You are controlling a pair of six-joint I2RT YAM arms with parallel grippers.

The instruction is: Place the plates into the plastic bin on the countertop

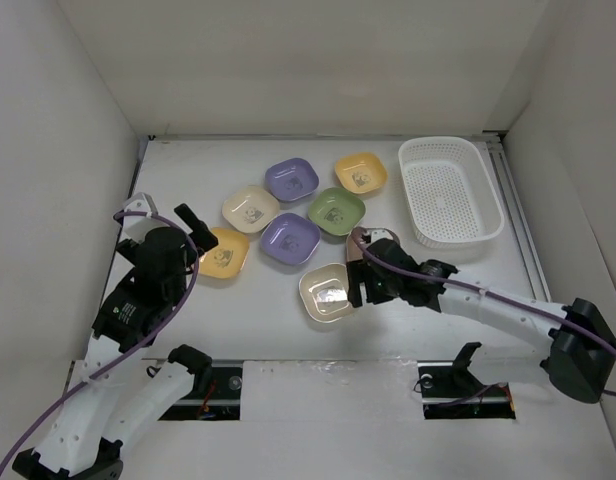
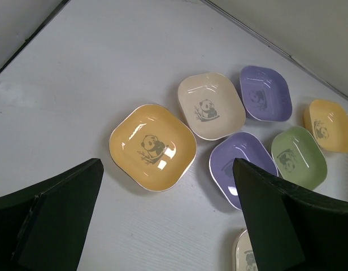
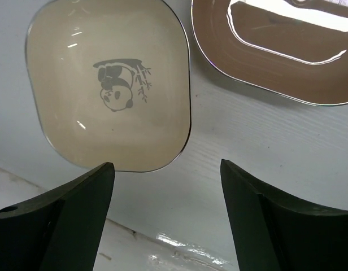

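Jaws of the right gripper (image 3: 167, 165) stand apart, empty, low over the countertop (image 3: 247, 141) beside the rim of a cream plate (image 3: 109, 84); a brown plate (image 3: 275, 51) lies just beyond. This looks like the reach for a first pick-up: next the jaws must straddle that rim, though whether they touch it is unclear. The plastic bin (image 1: 448, 195) sits empty at far right, other plates (image 1: 291, 238) clustered mid-table, white walls (image 1: 318, 60) around.

top cam high behind, looking down on the whole desk (image 1: 258, 320), left wrist angled across yellow plate (image 2: 152, 147), right wrist tight over cream plate (image 3: 109, 84), both also up top
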